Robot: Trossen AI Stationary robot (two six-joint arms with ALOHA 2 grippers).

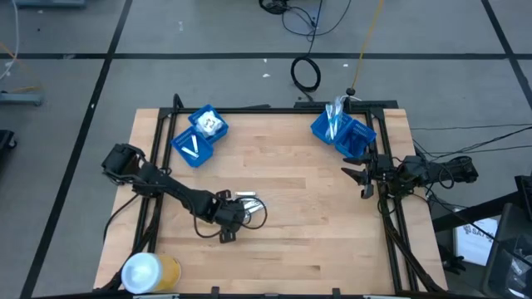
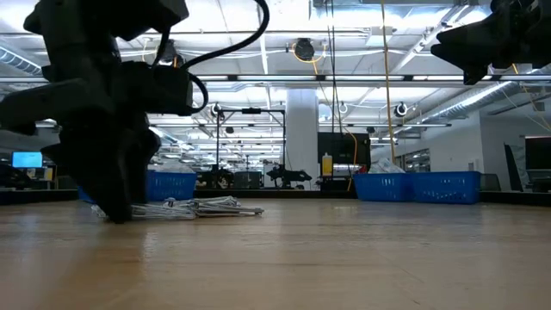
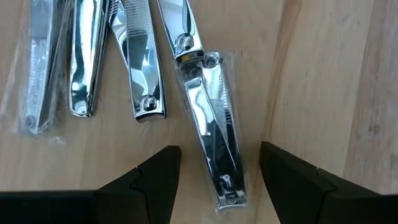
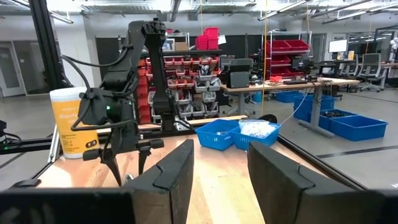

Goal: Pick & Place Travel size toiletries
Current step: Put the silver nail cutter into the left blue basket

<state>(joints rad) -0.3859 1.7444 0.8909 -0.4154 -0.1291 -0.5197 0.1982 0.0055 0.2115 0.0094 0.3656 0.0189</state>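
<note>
Closest to our left wrist camera lies a wrapped nail clipper [image 3: 211, 130], bright chrome inside a clear sleeve, flat on the wooden table [image 3: 323, 74]. Our left gripper [image 3: 217, 180] hangs right over it with its fingers [image 3: 155, 180] spread apart, 1 on each side of the clipper and neither touching it. We judge this straddling pose is the setup for a pinch across the narrow width, which is the easiest way to lift something so flat and slippery.

Just beside it, at least 3 more clippers [image 3: 140, 62] lie fanned out and partly overlapping, so we see why the outermost one is the target: it leaves room for a finger to come down without nudging its neighbours. In the high view this little pile [image 1: 249, 202] sits near the table's middle-front, well apart from the blue bins [image 1: 199, 135] at the back left and the other blue bins [image 1: 342, 131] at the back right, where we suppose the items belong.

Our right gripper [image 4: 217, 180] waits at the table's right edge, fingers parted and empty, raised clear of the surface. A yellow-and-white tub of disinfecting wipes stands at the front left corner.
</note>
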